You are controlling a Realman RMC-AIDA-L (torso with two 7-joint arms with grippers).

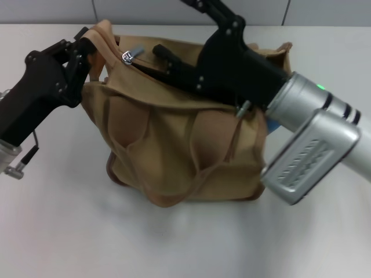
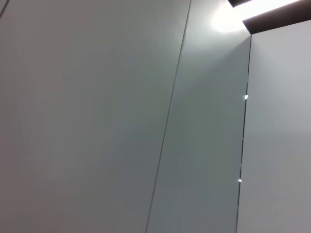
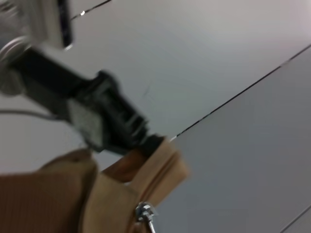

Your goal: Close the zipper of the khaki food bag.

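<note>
White tabletop, khaki food bag centred — grey panel wall behind.

the head view is evenly and brightly lit from above, with no hard shadows; only a soft grey shadow lies on the white table under the khaki food bag. the silver pull tab of the zipper gives a small glint, and the metal casing of the right arm shines a little. the left wrist view shows plain grey wall panels, dim, with strong glare from a ceiling light in one corner. the right wrist view is blurred, perhaps by motion: the left gripper and the bag's cloth look soft, not sharp.
</note>
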